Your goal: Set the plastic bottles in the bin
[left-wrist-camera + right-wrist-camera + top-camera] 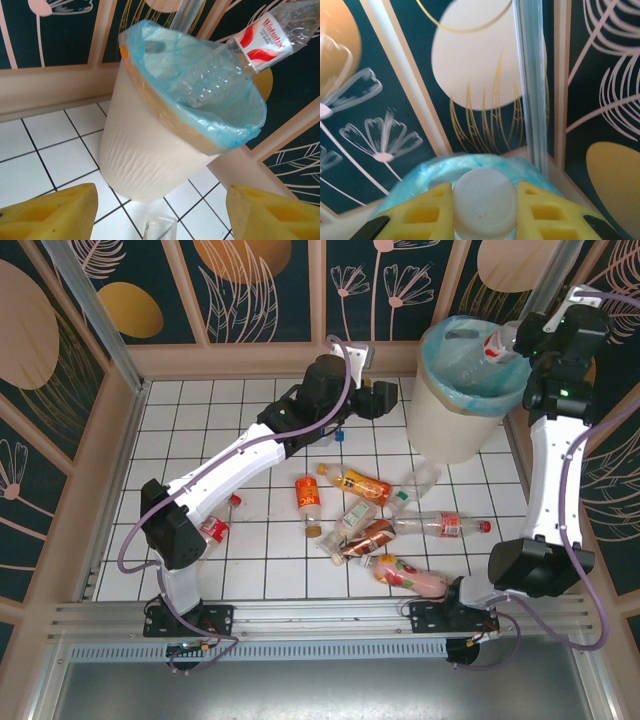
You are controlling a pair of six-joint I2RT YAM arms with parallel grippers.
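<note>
Nearest the arm bases, the loose plastic bottles lie flat on the tiled worktop (250, 570). A pink-labelled one (412, 578) is closest. Just beyond it comes a loose cluster that includes a clear bottle with a red cap (445, 525) and two orange-labelled ones (357, 483) (309, 498). A small red-labelled bottle (213, 528) rests off to the left, against the left arm's elbow. None of these is in the bin yet, so most of the task looks to be ahead. Further out, a crumpled clear bottle (424, 478) lies near the foot of the bin (445, 415). The left tool (378, 398) hovers just beside the bin, its yellow fingers (55, 212) spread apart with nothing between them. Its wrist view looks through that gap at the bin wall (145, 150). Farthest back, the right tool (520, 338) is raised above the bin's rim. It is clamped on the white-capped neck (484, 200) of a clear bottle with a red-and-white label (225, 75). Held by the cap end, this bottle hangs tilted, base down, over the turquoise liner (235, 125). That hold seems chosen so that letting go would send the bottle base first into the opening rather than over the edge. The arm's height keeps the fingers clear of the folded bag.
</note>
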